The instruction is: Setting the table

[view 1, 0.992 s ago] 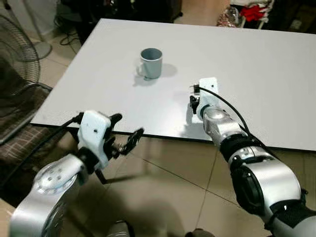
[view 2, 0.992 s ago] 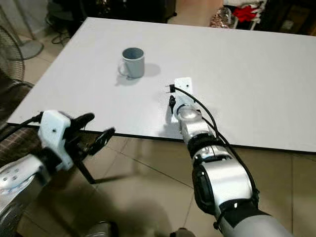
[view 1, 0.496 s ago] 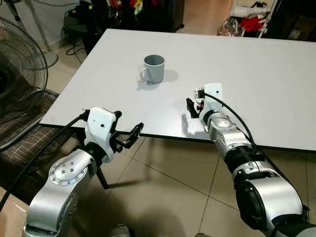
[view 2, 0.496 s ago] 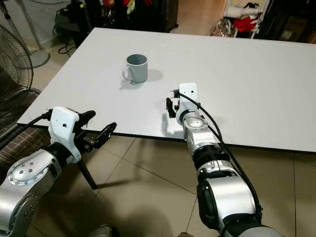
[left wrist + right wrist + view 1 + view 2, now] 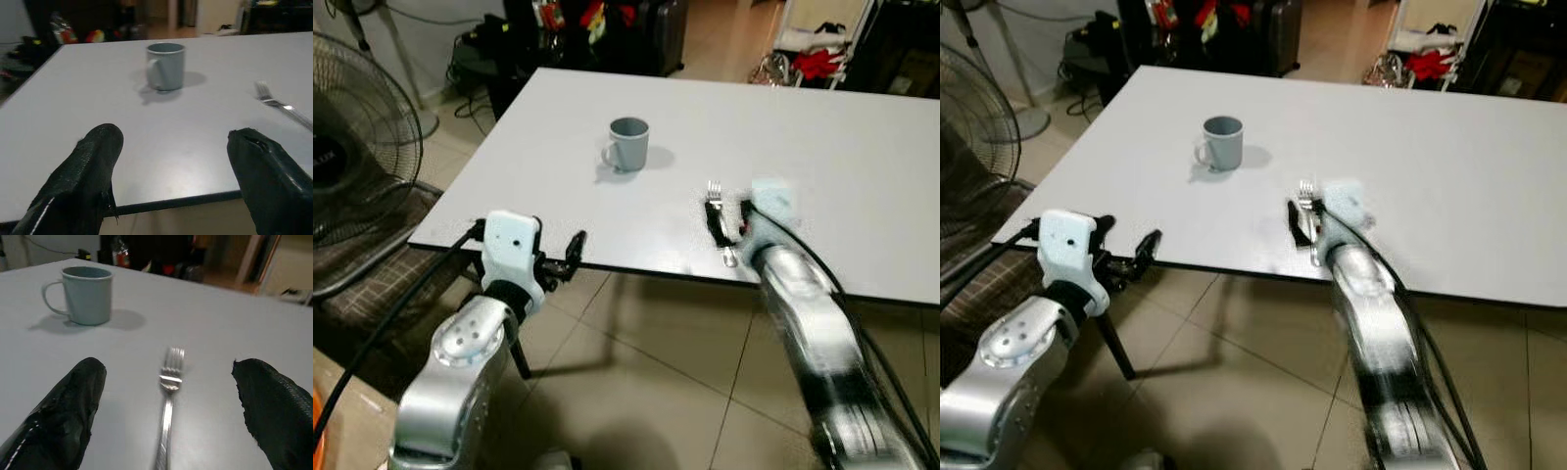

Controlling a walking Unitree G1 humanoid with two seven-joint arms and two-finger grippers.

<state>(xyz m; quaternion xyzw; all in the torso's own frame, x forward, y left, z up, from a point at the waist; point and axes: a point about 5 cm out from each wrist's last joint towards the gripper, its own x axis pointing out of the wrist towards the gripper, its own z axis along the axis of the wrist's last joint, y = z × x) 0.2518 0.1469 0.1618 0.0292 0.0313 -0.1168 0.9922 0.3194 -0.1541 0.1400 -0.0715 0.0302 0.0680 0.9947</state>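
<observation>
A grey mug [image 5: 629, 143] stands upright on the white table [image 5: 862, 147], toward its far left. A silver fork [image 5: 719, 220] lies flat near the table's front edge, tines pointing away from me. My right gripper [image 5: 168, 364] is open just above the table, and the fork [image 5: 167, 396] lies between its two black fingers [image 5: 63, 421] without touching them. The right arm is blurred. My left gripper [image 5: 563, 259] is open and holds nothing; it hovers at the table's front-left edge, higher than the top and facing the mug [image 5: 166, 66].
A standing fan [image 5: 352, 127] and a chair with a checked seat [image 5: 372, 284] are on my left beside the table. Dark furniture and bags [image 5: 597, 29] crowd the far side. Tiled floor [image 5: 646, 372] lies under my arms.
The right gripper has risen a little, and the fork now lies in view on the table. The left gripper has come closer to the table edge. The camera has pulled back.
</observation>
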